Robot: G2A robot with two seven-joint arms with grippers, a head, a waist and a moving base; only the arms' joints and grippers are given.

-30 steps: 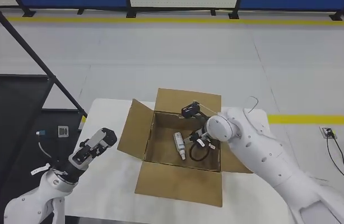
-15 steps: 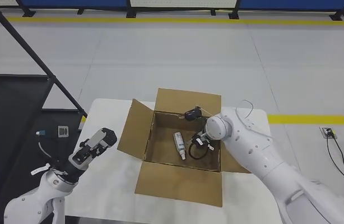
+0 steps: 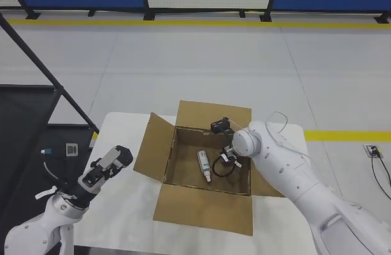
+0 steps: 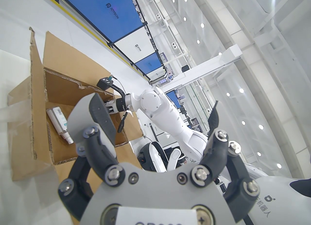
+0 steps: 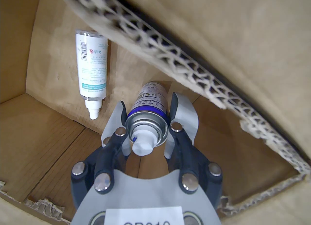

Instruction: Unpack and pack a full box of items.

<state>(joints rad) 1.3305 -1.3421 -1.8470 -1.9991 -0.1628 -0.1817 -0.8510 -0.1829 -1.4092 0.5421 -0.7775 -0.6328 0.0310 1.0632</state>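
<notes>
An open cardboard box stands on the white table. My right gripper is inside it near the right wall, closing on a spray can with a blue band and a white nozzle. From above, the right gripper sits low in the box. A white bottle lies flat on the box floor beside the can, also visible from above as the white bottle. My left gripper is open and holds nothing, left of the box above the table; its fingers point toward the box.
The box flaps stand open; one corrugated flap edge hangs close over my right gripper. A black metal frame rises at the table's left. Bare table lies between my left gripper and the box.
My right arm has shifted slightly toward the box's far right corner, its gripper now closing on the spray can. The left arm has not moved.
</notes>
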